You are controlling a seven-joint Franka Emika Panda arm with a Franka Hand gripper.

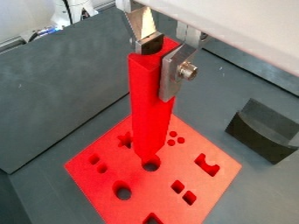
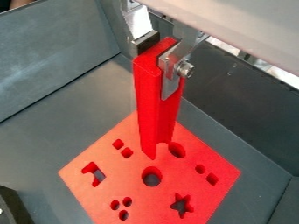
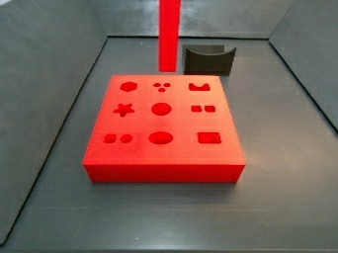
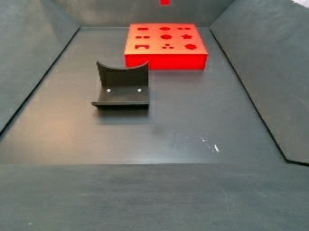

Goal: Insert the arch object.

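Note:
The arch object is a long bright red bar that stands upright in both wrist views (image 1: 149, 105) (image 2: 155, 105). My gripper (image 1: 162, 61) (image 2: 160, 59) is shut on its upper end, with a dark pad on one side and a silver finger plate (image 1: 176, 74) on the other. The bar hangs over the wide red board with shaped holes (image 1: 149, 188) (image 2: 152, 199), and its lower end is near a round hole. In a side view the bar (image 3: 169, 35) rises out of frame above the board's far edge (image 3: 165, 170). Only its tip (image 4: 164, 3) shows in a side view. The gripper is out of both side views.
A dark grey block with a curved notch (image 1: 263, 129) (image 3: 209, 59) (image 4: 122, 86) stands on the dark floor apart from the board (image 4: 169, 61). Sloping grey walls enclose the floor on all sides.

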